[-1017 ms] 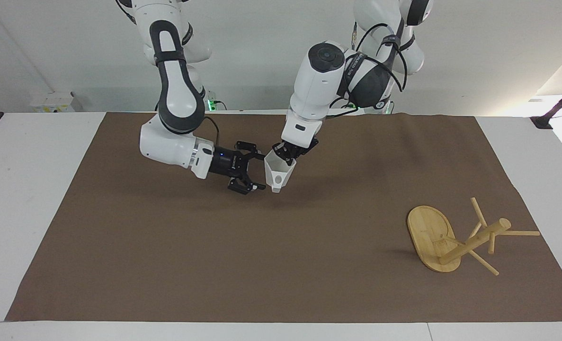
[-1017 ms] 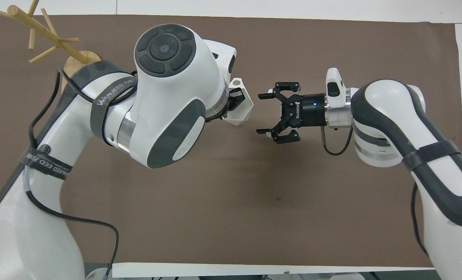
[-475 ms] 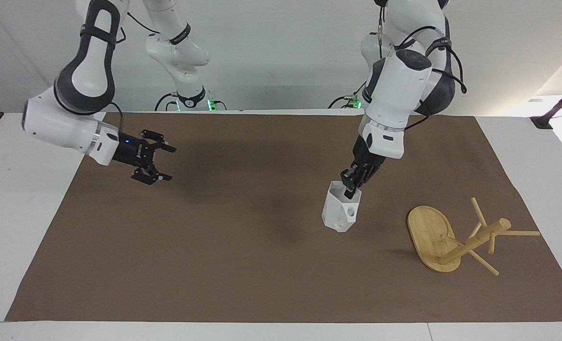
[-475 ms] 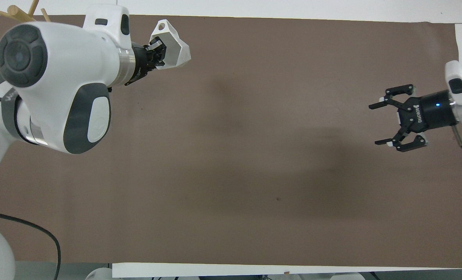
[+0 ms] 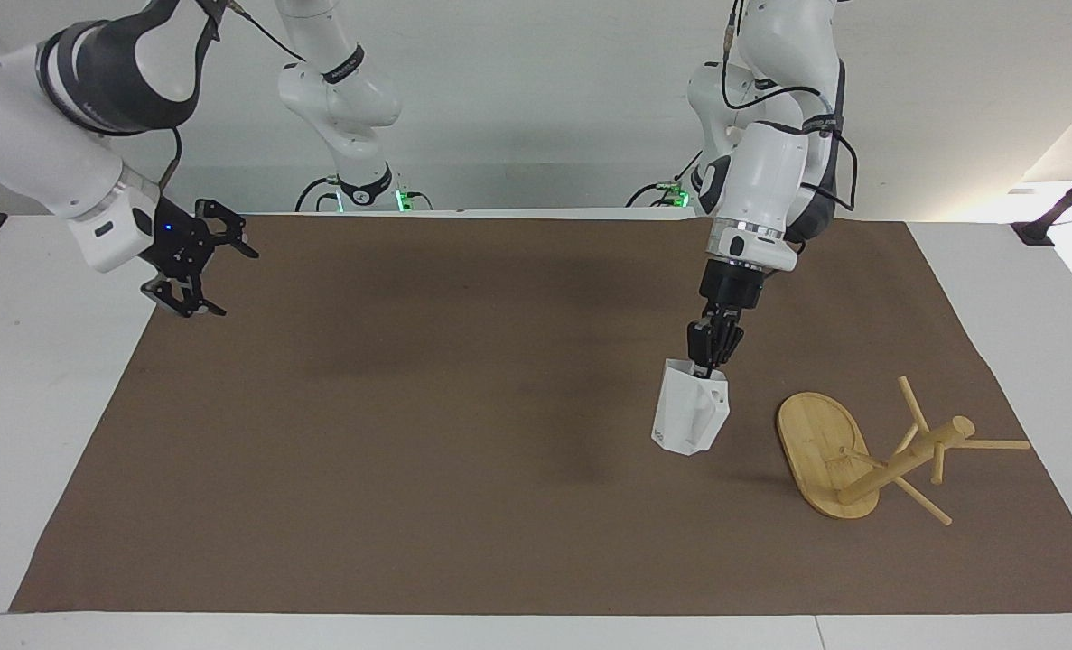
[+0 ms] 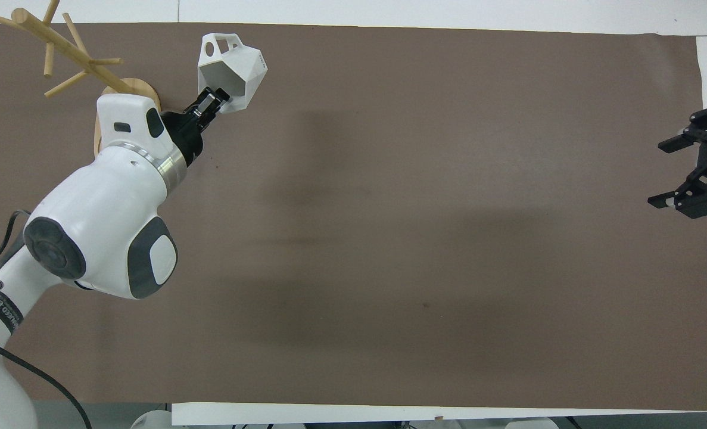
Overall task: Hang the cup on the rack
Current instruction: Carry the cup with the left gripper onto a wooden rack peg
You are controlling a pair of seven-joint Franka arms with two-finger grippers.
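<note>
My left gripper [image 5: 705,358] [image 6: 217,100] is shut on the rim of the white faceted cup [image 5: 690,418] [image 6: 232,72] and holds it above the brown mat, beside the rack. The cup's looped handle faces the rack. The bamboo rack [image 5: 870,449] [image 6: 61,56] stands on its oval base at the left arm's end of the table, its post leaning with several thin pegs. My right gripper [image 5: 194,260] [image 6: 687,173] is open and empty, up over the mat's edge at the right arm's end.
A brown mat [image 5: 463,433] covers most of the white table [image 5: 39,379]. Nothing else lies on it.
My left gripper has carried the cup closer to the rack and turned it so the handle faces the rack. My right arm has drawn back farther to its end of the table.
</note>
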